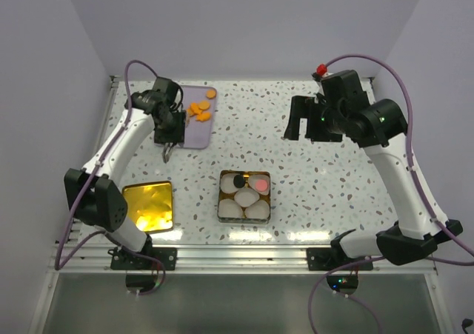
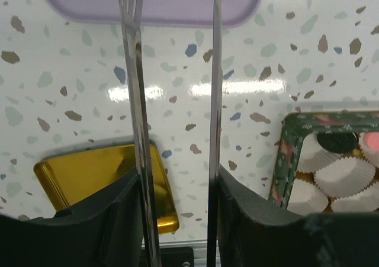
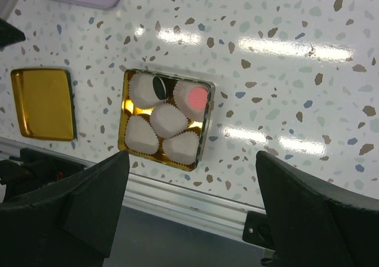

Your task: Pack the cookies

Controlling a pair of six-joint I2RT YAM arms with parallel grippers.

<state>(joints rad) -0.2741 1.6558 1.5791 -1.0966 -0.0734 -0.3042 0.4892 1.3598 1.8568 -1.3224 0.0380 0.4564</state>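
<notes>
Top external view: left gripper [image 1: 169, 153] hangs off the lavender tray's [image 1: 194, 135] near edge; its tweezer-like blades [image 2: 137, 101] stand part-open, nothing between them. Orange cookies [image 1: 201, 110] sit on the tray at the tabletop's far-left; black and pink ones already in tin [image 1: 245, 217] cups near the front edge. Right gripper [image 1: 299, 127] wide open, parked far-right, clear. Gold lid [image 1: 149, 205] lies at the near-left corner.

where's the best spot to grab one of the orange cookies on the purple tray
Probably by its rim, from straight above. The orange cookies lie flat in a loose cluster on the purple tray, so only their thin edges offer opposing faces. The left tool carries long thin blades suited to pinching across a disc. An outer cookie, such as the lone one at the tray's far edge, looks easiest.
</notes>
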